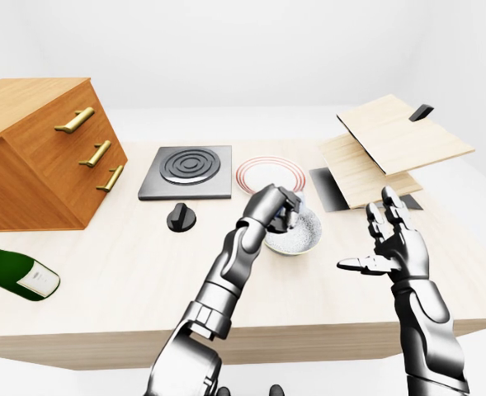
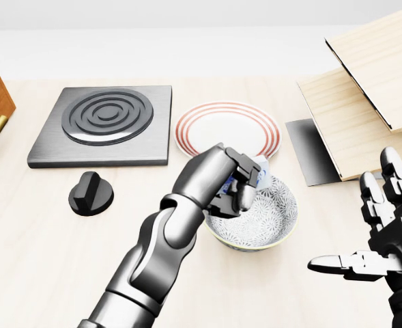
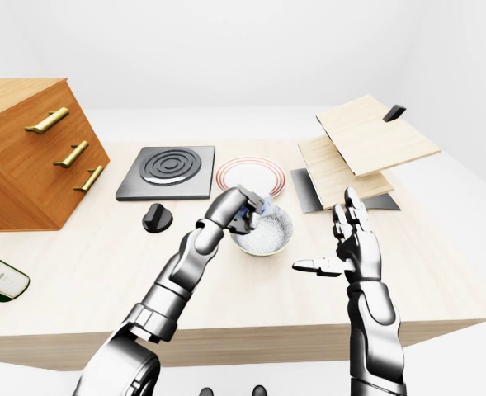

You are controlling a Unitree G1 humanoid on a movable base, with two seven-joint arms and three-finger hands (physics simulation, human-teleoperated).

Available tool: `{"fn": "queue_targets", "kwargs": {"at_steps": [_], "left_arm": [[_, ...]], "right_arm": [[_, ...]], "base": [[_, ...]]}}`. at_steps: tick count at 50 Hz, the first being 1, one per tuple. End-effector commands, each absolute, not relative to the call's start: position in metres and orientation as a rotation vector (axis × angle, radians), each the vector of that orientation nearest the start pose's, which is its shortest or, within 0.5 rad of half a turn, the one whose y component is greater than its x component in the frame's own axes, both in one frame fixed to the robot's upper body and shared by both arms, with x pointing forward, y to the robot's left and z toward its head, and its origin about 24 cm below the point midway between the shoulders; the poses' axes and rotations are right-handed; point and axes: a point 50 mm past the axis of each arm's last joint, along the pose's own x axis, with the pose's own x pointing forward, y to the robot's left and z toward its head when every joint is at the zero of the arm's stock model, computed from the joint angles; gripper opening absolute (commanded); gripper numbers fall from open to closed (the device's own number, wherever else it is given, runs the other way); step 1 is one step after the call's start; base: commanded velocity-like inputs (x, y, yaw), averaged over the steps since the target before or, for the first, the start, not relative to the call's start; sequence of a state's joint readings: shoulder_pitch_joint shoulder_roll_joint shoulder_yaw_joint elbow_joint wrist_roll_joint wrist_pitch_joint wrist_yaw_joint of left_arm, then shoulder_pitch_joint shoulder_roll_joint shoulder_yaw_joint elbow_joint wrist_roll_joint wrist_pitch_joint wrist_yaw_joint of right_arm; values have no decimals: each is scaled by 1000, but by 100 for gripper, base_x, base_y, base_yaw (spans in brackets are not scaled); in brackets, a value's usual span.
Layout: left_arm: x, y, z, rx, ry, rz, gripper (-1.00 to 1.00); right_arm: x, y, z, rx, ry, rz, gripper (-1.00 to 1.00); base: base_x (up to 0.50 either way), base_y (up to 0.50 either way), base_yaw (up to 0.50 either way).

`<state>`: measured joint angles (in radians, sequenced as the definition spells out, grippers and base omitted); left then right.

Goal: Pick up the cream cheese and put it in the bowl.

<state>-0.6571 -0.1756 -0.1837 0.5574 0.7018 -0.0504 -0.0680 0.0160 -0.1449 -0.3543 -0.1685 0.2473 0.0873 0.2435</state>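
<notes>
The patterned grey bowl (image 2: 272, 219) stands on the wooden table, just below the red-rimmed plate (image 2: 211, 130) in the head view. My left hand (image 2: 243, 183) hovers over the bowl's left rim, shut on the cream cheese (image 2: 261, 167), a pale blue-and-white pack mostly hidden by the fingers. Only its upper corner shows above the knuckles. My right hand (image 2: 381, 236) hangs open to the right of the bowl, fingers spread and thumb pointing left, holding nothing.
A black stove plate (image 2: 105, 123) and a black knob (image 2: 91, 193) lie left of the bowl. Stacked wooden boards (image 2: 364, 89) rise at the right. A wooden drawer cabinet (image 1: 36, 153) and a green bottle (image 1: 16, 268) sit at the far left.
</notes>
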Motion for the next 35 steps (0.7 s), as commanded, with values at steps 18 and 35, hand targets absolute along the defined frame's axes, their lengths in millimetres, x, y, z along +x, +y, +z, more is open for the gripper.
{"fn": "queue_targets", "kwargs": {"at_steps": [18, 35], "left_arm": [[341, -11, 87, 935, -200, -496, -100], [343, -12, 82, 944, -196, -493, -100]], "right_arm": [[238, -248, 83, 82, -133, -75, 100], [237, -247, 81, 82, -133, -72, 100]], "base": [[0, 0, 0], [0, 0, 0]]}}
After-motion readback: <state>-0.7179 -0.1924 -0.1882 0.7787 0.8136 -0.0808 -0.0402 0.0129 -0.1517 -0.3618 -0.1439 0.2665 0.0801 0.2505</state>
